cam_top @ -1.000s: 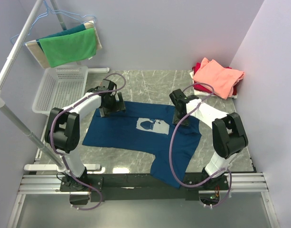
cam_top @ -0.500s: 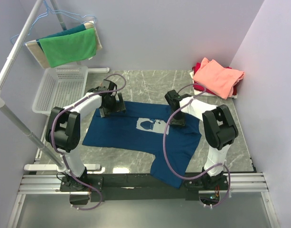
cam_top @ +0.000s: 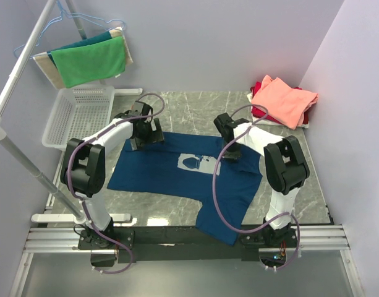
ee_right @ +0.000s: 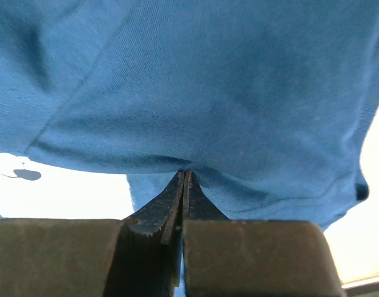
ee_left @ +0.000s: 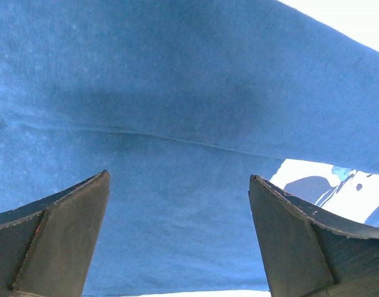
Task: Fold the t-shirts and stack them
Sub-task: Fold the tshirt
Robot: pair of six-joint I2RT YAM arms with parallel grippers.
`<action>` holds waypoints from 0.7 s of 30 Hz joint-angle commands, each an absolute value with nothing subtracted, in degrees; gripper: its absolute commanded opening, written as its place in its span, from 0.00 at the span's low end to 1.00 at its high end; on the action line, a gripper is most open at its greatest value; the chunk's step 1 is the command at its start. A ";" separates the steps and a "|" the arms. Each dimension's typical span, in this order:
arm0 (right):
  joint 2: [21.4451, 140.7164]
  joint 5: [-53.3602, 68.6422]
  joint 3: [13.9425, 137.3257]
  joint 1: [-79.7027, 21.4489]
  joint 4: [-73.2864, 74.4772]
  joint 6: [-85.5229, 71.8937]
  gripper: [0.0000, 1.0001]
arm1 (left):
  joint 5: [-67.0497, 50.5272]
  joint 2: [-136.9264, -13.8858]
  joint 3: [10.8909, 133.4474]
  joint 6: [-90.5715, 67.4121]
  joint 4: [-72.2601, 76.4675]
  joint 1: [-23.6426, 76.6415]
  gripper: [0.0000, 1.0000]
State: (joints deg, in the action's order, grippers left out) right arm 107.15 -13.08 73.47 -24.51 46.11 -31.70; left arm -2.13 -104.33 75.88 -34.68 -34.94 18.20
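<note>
Seeing only edges of the red tee [cam_top: 258, 86], upper right, under the salmon-pink tee [cam_top: 283, 99]. Losing the navy tee [ee_left: 177, 93] past the top edge of both wrist views. Not resolving its chest print [cam_top: 198, 163] from above.

Grey marble table [cam_top: 195, 108]: navy t-shirt [cam_top: 164, 173] spread mid-table, part overhanging near edge; pink-and-red folded stack [cam_top: 282, 99] far right corner.

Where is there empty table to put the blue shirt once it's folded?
Bare marble runs along the far edge, between the white basket and the pink-and-red stack. The middle is crowded: the spread navy t-shirt fills it.
</note>
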 commanded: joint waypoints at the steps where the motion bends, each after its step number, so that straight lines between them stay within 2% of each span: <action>1: 103.54 -17.05 78.31 -24.52 49.47 -31.38 0.00 | -2.20 -105.03 78.31 -34.28 -34.81 18.19 0.99; 9: 105.64 -18.19 85.33 -22.68 50.62 -29.36 0.00 | -2.64 -105.29 77.96 -34.54 -34.28 18.19 1.00; 17: 115.39 -19.51 94.30 -18.28 50.97 -25.49 0.00 | -2.29 -105.29 78.66 -34.19 -35.24 18.19 1.00; 20: 118.12 -19.95 98.08 -17.14 52.99 -25.49 0.24 | -2.02 -105.21 78.84 -34.10 -35.68 18.19 0.99; 21: 117.52 -19.95 98.09 -17.05 53.09 -25.75 0.29 | -1.93 -105.12 78.75 -34.01 -35.68 18.19 0.99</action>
